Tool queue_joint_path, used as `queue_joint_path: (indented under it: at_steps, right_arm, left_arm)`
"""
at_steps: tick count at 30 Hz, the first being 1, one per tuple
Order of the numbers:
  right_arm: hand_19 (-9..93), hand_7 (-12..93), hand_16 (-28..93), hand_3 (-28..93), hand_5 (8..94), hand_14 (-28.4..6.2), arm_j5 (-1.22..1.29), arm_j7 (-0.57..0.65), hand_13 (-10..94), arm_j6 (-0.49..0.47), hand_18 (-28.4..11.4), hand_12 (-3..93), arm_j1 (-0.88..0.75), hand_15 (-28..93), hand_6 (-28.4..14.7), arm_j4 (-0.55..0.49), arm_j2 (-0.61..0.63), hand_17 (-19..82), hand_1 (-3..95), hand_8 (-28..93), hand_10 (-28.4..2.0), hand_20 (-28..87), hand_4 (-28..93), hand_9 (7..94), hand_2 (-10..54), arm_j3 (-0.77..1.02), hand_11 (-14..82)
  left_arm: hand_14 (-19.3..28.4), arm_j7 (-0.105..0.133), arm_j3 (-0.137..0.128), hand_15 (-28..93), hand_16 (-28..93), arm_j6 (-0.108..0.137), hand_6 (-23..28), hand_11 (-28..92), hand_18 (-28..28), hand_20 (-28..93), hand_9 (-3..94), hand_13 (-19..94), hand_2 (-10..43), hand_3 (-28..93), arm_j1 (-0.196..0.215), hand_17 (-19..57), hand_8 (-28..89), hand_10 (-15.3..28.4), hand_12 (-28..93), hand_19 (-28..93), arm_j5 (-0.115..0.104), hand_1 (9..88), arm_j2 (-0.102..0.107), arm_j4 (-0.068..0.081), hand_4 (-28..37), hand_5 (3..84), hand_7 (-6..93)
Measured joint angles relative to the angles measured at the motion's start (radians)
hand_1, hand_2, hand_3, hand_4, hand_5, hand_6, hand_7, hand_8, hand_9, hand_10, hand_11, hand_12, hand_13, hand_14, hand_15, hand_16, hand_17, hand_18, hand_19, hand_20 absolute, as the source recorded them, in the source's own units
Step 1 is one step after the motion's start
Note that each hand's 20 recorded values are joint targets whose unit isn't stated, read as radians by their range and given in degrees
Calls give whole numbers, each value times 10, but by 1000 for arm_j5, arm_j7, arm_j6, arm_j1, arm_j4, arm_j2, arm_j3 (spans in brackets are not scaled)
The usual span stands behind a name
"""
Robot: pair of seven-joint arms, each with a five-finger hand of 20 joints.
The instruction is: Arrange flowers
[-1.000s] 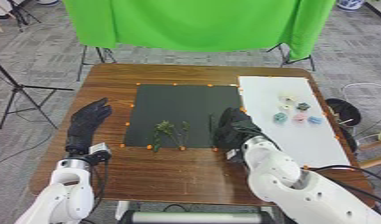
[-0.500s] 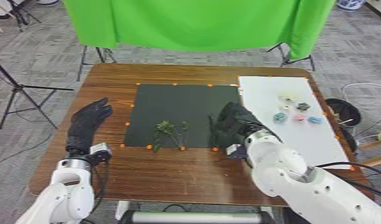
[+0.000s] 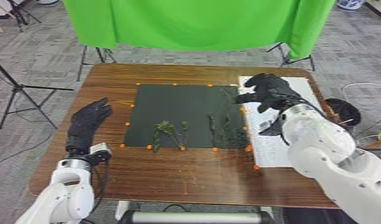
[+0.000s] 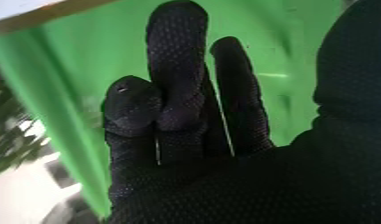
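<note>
Green cloth (image 3: 200, 25) hangs behind; right hand (image 3: 275, 94) partly hides white sheet (image 3: 271, 156)

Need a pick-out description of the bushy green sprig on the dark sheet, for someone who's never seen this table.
On the brown table, find the dark sheet, left of the white sheet. Left of its middle, toward the robot's edge, lies the bushy sprig. Its leafy head is fuller than the slender sprig just right.
</note>
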Motion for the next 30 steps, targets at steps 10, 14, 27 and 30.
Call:
queue_joint_path:
  at_steps: [10,14,27,30]
  right_arm:
    - [904,126,308,639,502,-92,-3,119,777,-146,-163,176,-96,509,-5,121,57,529,272,-62,-195,429,-94,552,-95,109,72]
    - [903,129,306,640,504,-92,7,124,778,-141,-163,175,-113,509,-3,152,64,530,275,-64,-193,430,-97,558,-95,107,74]
    - [907,149,308,662,531,-80,15,128,800,-66,-154,178,-119,524,-7,157,61,549,331,-68,-178,425,-108,613,-95,65,98]
    - [912,167,310,677,554,-74,15,128,814,-31,-146,181,-117,539,-1,162,59,560,368,-80,-165,417,-125,652,-95,36,124]
  left_arm:
    - [155,0,-2,186,-29,0,19,196,120,170,469,385,-44,714,2,92,-81,129,103,122,0,271,-1,-1,-251,489,167]
    - [154,0,-2,186,-29,0,19,196,120,170,469,385,-43,713,2,92,-82,129,103,121,0,271,-1,-1,-251,489,168]
    - [154,0,-2,185,-29,0,20,195,120,170,469,385,-42,713,1,92,-81,129,103,121,0,271,0,-1,-251,489,166]
    - [154,-1,-1,185,-29,0,20,195,120,170,470,385,-41,711,1,92,-80,129,103,121,0,272,0,-1,-252,489,166]
